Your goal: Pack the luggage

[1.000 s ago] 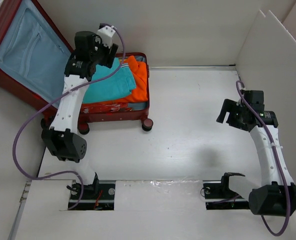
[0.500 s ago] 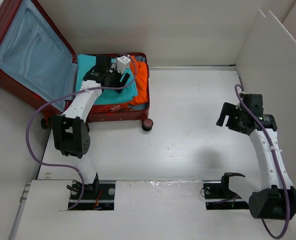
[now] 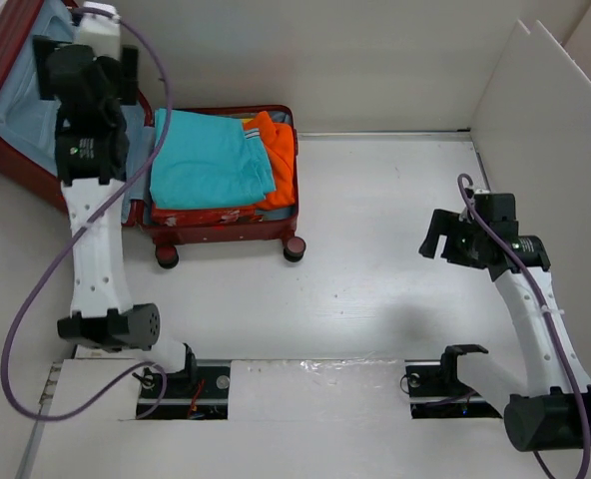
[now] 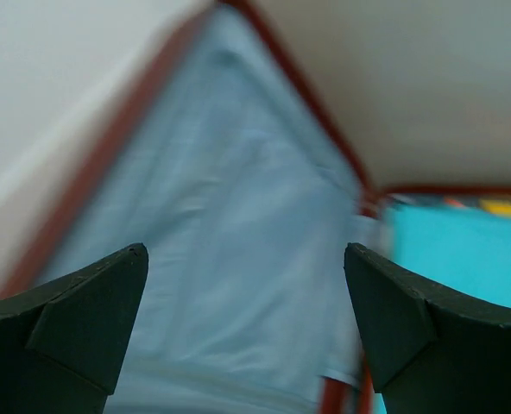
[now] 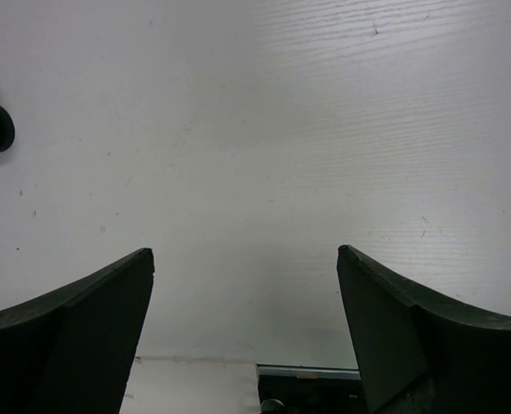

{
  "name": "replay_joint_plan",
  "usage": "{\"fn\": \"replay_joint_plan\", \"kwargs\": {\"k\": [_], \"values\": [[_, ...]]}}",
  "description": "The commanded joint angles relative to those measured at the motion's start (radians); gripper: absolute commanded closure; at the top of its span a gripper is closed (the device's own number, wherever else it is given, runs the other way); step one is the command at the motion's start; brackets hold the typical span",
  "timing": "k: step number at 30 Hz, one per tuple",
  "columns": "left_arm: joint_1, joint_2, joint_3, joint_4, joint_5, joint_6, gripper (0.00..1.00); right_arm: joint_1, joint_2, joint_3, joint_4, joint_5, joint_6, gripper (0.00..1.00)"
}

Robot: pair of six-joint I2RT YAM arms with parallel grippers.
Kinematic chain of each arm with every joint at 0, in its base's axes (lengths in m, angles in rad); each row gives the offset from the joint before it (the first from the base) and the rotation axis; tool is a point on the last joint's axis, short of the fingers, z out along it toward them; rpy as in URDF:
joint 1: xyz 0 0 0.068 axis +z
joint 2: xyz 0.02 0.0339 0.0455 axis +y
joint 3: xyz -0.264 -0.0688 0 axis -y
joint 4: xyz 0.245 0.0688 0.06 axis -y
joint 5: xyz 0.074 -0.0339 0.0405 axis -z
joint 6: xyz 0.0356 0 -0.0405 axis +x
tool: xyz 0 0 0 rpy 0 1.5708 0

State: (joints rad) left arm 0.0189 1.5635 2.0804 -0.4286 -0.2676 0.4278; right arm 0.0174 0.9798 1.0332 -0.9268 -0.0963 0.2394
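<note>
Luggage (image 3: 226,228) sits open at far left, wheels (image 3: 294,249) toward the arms, lid (image 3: 16,110) leaning left. Wrist views show left gripper (image 4: 245,259) facing lining (image 4: 221,172) and right gripper (image 5: 245,259) over table (image 5: 264,129), both spread wide, empty.

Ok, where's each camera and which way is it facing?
Top: above and behind the bases, looking down on the table, both arms and the open suitcase.
Left wrist: raised, facing the lid's blue lining; left gripper open.
Right wrist: facing the bare table; right gripper open.
Shared: top and left wrist both show the teal cloth.
</note>
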Motion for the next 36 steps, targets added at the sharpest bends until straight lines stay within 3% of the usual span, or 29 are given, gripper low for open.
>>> {"fn": "replay_joint_plan", "kwargs": {"k": [1,4,8,19,23,25,26,28,30,32,34,36], "values": [[0.024,-0.082,0.0,0.077,-0.267,0.101,0.05,0.05,-0.029,-0.012,0.037,-0.019,0.017,0.09],[0.093,-0.111,-0.069,0.168,-0.366,0.153,0.02,0.085,-0.029,-0.024,0.049,-0.039,0.041,0.09],[0.185,-0.111,-0.069,0.183,-0.389,0.164,0.02,0.174,-0.006,-0.024,0.077,-0.028,0.077,0.09],[0.377,-0.033,-0.06,0.126,-0.268,0.129,0.06,0.32,0.082,0.071,0.086,0.064,0.095,0.09],[0.42,0.006,-0.048,0.1,-0.225,0.118,0.25,0.351,0.091,0.071,0.086,0.076,0.104,0.09],[0.432,0.016,-0.048,0.068,-0.2,0.109,0.46,0.351,0.082,0.071,0.086,0.099,0.104,0.09],[0.432,0.017,-0.048,0.056,-0.191,0.109,0.6,0.351,0.082,0.071,0.086,0.099,0.104,0.09],[0.432,-0.003,-0.06,0.033,-0.126,0.083,1.0,0.351,0.062,0.062,0.086,0.109,0.113,0.09],[0.417,-0.031,-0.071,0.021,-0.059,0.049,1.0,0.36,0.051,0.051,0.086,0.118,0.123,0.09],[0.33,-0.077,-0.08,0.011,-0.022,0.049,1.0,0.36,0.04,0.051,0.086,0.118,0.133,0.09],[0.232,-0.1,-0.089,0.002,-0.022,0.037,1.0,0.36,0.031,0.041,0.086,0.118,0.153,0.09],[0.066,-0.121,-0.089,-0.008,-0.032,0.022,1.0,0.38,0.022,0.028,0.086,0.118,0.17,0.09]]}}
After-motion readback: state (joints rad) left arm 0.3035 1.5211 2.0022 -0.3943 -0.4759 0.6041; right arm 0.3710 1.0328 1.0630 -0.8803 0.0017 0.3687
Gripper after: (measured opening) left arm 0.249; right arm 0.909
